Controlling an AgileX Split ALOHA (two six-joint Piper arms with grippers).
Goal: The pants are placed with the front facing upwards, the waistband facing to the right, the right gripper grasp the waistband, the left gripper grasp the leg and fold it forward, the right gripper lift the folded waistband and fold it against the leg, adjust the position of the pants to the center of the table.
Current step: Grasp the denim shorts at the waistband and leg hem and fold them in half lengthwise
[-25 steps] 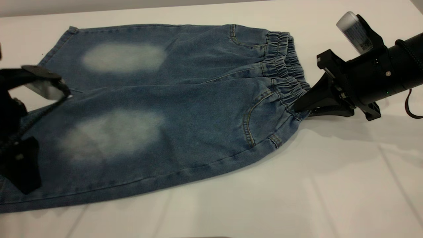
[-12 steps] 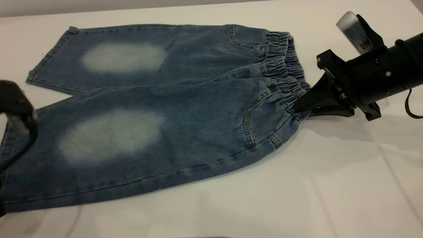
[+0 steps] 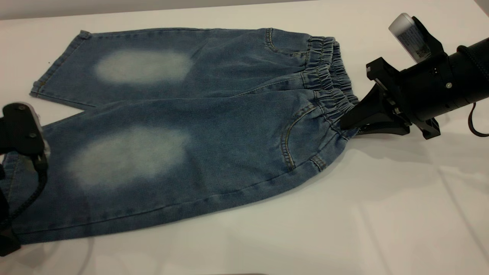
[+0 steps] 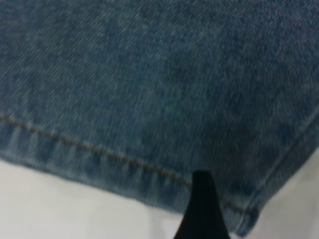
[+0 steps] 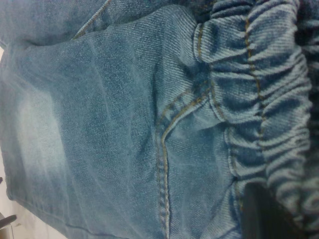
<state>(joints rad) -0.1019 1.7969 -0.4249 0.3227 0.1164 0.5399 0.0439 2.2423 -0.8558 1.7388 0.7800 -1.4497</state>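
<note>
While pants (image 3: 198, 130) lie flat, right end effector (image 3: 349, 121) apparently clamps waistband (image 3: 330, 82)

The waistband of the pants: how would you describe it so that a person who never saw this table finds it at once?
On the white table lie blue denim pants, legs toward the left arm. Follow them to the end by the right gripper, whose tips touch the cloth there. The waistband is the narrow strip gathered into tight ruffles; the rest lies smooth.
</note>
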